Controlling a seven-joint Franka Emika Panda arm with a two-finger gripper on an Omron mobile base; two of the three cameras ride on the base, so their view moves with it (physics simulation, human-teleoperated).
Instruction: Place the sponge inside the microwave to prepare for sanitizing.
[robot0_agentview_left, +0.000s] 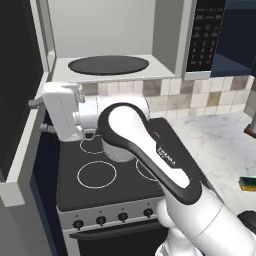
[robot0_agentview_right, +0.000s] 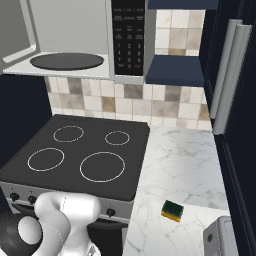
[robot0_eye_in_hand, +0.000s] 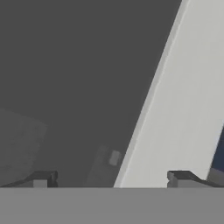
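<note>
Jaws apart at microwave (robot0_agentview_right: 75, 35) door, dark turntable (robot0_agentview_right: 66, 61) bare inside, sponge (robot0_agentview_right: 172, 210) on counter (robot0_agentview_right: 175, 165)

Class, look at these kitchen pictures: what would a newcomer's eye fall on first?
The microwave hangs open above the stove, its dark turntable bare. The small yellow-and-green sponge lies on the marble counter right of the stove. The open gripper faces the microwave's swung-out door.
</note>
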